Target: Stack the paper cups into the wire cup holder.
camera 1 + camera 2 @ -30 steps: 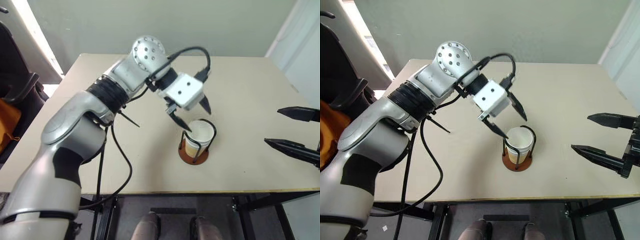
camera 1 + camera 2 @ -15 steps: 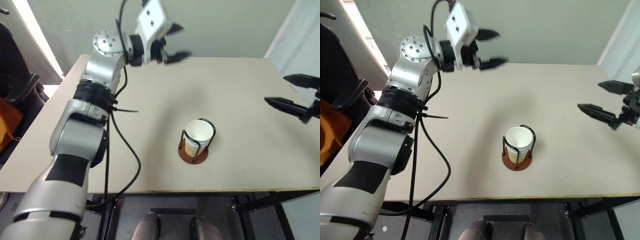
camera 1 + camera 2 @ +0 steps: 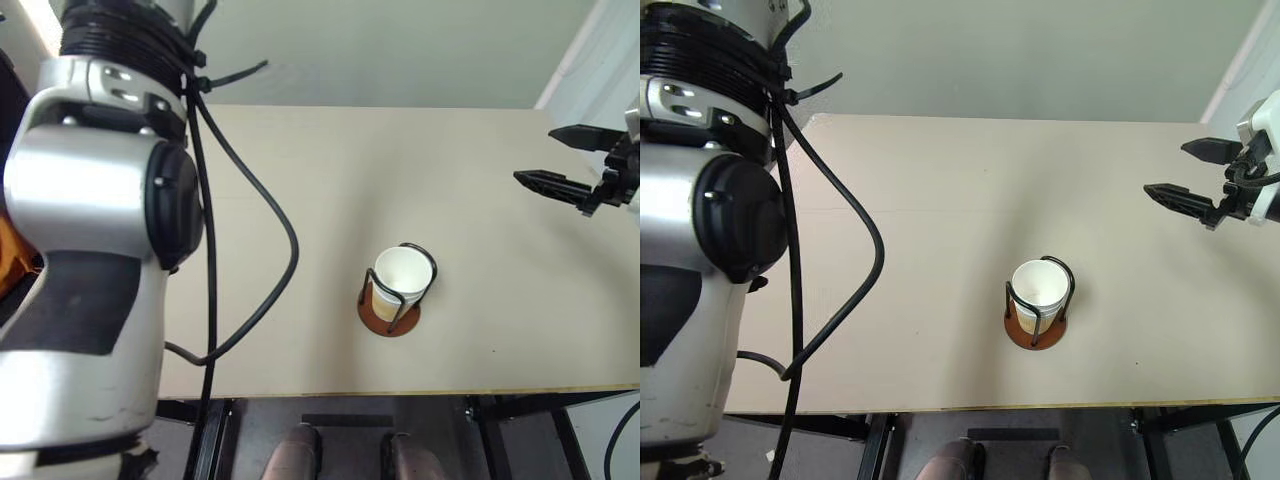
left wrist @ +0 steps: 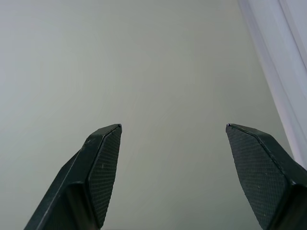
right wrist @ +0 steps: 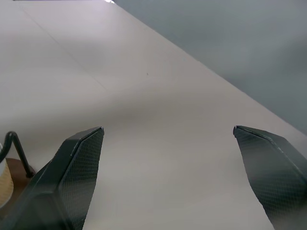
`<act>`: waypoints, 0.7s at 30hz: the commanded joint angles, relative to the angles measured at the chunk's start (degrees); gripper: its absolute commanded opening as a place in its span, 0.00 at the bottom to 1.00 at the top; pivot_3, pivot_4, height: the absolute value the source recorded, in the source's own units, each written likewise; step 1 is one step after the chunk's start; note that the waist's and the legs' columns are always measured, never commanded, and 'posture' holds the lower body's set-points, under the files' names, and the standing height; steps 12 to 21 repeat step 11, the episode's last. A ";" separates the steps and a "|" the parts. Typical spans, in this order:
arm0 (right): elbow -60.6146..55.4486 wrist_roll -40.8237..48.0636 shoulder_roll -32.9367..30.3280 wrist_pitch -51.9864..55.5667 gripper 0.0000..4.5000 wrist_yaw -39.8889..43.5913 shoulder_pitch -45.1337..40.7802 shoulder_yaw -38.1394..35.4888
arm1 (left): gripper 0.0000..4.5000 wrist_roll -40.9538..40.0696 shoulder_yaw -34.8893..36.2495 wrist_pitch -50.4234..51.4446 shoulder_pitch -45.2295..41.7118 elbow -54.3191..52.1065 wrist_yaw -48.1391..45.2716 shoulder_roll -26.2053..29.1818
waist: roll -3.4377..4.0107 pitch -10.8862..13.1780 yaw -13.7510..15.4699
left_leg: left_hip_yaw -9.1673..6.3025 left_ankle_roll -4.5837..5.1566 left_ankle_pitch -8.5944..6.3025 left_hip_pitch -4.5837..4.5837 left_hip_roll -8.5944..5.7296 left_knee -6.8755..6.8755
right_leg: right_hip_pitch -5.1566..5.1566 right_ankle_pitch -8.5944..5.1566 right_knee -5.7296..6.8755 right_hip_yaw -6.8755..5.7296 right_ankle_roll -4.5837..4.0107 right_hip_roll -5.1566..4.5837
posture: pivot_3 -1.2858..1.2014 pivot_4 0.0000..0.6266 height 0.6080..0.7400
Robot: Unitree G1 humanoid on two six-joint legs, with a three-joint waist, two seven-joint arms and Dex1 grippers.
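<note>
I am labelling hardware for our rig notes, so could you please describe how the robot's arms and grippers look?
The left arm has glossy silver shells, black joint sections, ribbed black bands and loose black cables. Each gripper, left gripper and right gripper, has two pointed black fingers with finely textured pads.

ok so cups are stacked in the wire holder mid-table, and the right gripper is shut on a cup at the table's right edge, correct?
Not quite. The right gripper is open and empty, as the right wrist view shows. The paper cups do sit in the wire cup holder mid-table.

One cup shows in one holder on one table; two grippers, left and right.
</note>
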 commanded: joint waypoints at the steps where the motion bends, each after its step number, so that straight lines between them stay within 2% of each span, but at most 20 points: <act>1: -0.41 -0.46 -0.57 -0.32 1.00 0.26 -2.10 -1.55 | 0.82 1.10 1.64 -1.52 -2.52 -0.50 -0.06 -0.53 | 0.00 0.02 -0.03 | 0.05 -0.01 -0.01 -0.01 -0.02 0.02 | -0.04 0.00 0.03 0.00 0.00 -0.02 | 0.52 0.24 1.00; 5: -2.91 0.02 -1.09 1.16 1.00 0.56 1.03 -3.00 | 0.82 2.61 1.12 0.33 1.65 -0.63 -2.53 0.30 | 0.01 0.03 -0.08 | 0.05 -0.02 -0.05 0.05 0.07 0.05 | -0.03 0.00 0.06 0.13 0.00 -0.09 | 0.52 0.24 1.00; 11: -10.26 3.42 -1.72 4.24 1.00 3.08 7.83 -5.79 | 0.82 7.99 -2.81 3.71 18.50 -4.43 -9.42 5.55 | 0.31 0.01 -0.56 | 0.69 -0.03 -0.06 0.81 0.08 -0.03 | 0.13 -0.03 0.63 0.86 0.00 0.10 | 0.52 0.24 1.00; 21: -10.26 3.42 -1.72 4.24 1.00 3.08 7.83 -5.79 | 0.82 7.99 -2.81 3.71 18.50 -4.43 -9.42 5.55 | 0.31 0.01 -0.56 | 0.69 -0.03 -0.06 0.81 0.08 -0.03 | 0.13 -0.03 0.63 0.86 0.00 0.10 | 0.52 0.24 1.00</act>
